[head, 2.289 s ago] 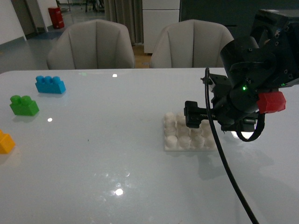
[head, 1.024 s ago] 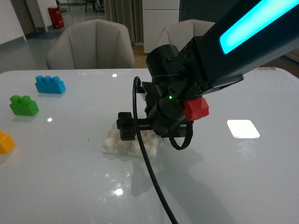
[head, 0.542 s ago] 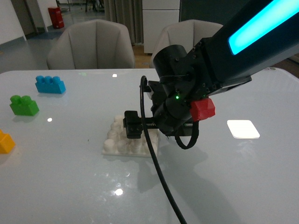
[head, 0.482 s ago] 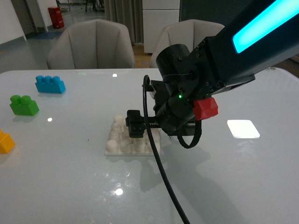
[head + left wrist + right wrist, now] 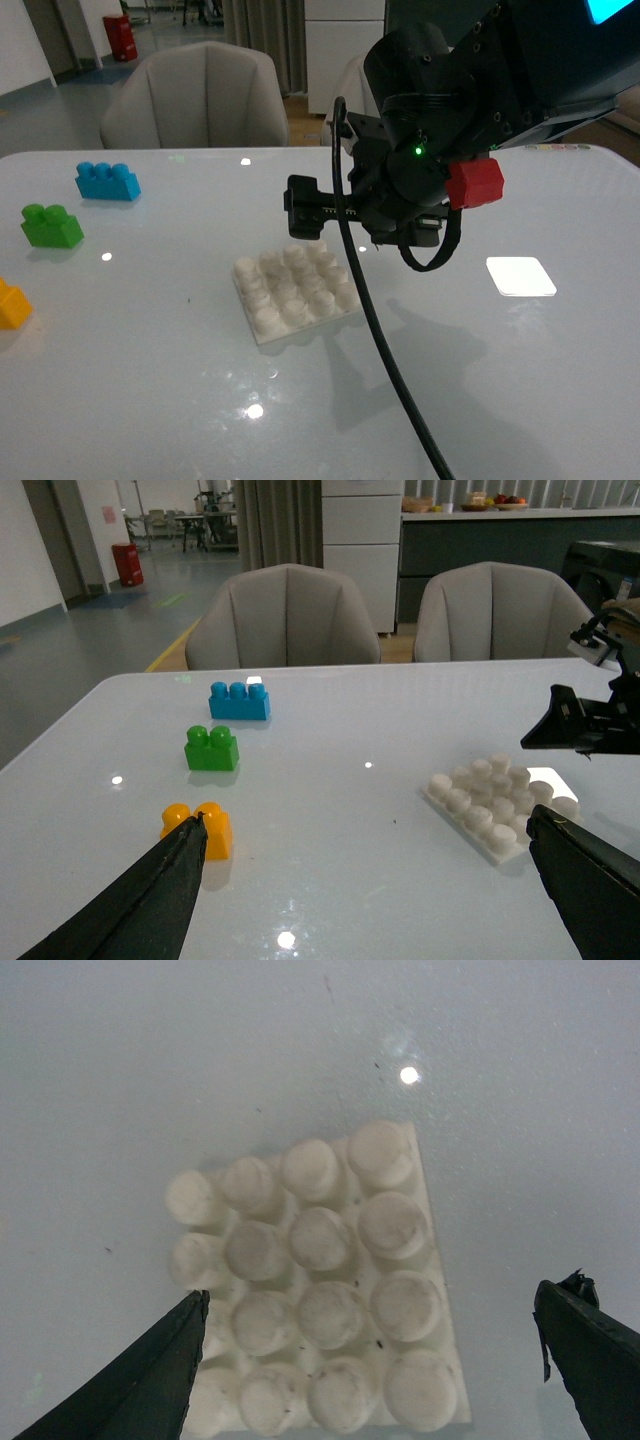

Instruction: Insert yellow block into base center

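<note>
The yellow block (image 5: pixel 198 828) has not been picked up. It sits alone close to the left edge of the tabletop (image 5: pixel 150 390), towards the near side. The green brick (image 5: pixel 50 226) lies further back along that edge, and the blue brick (image 5: pixel 107 181) is beyond it near the far left corner.

The base (image 5: pixel 297 292) lies flat around the middle of the tabletop, turned a little askew to the edges, with nothing on it. The right gripper (image 5: pixel 370 1295) hangs directly above it, jaws spread wide and holding nothing. I'd judge the base is ready and fetching the block is the step in hand.

The left gripper (image 5: pixel 365 820) also has its jaws wide open and empty, and one finger shows just beside the block in its own camera. I can't tell from that angle how high above the tabletop it is.

The next move looks like the left arm's job. It should centre the jaws over the block, close across its flat sides and carry it to the middle of the base. The block must be turned to match the skewed stud rows before it is pressed down, and the right arm should first move clear.

The block is a small, glossy orange-yellow brick with two round studs on top. It stands upright, about the size of the green one.
</note>
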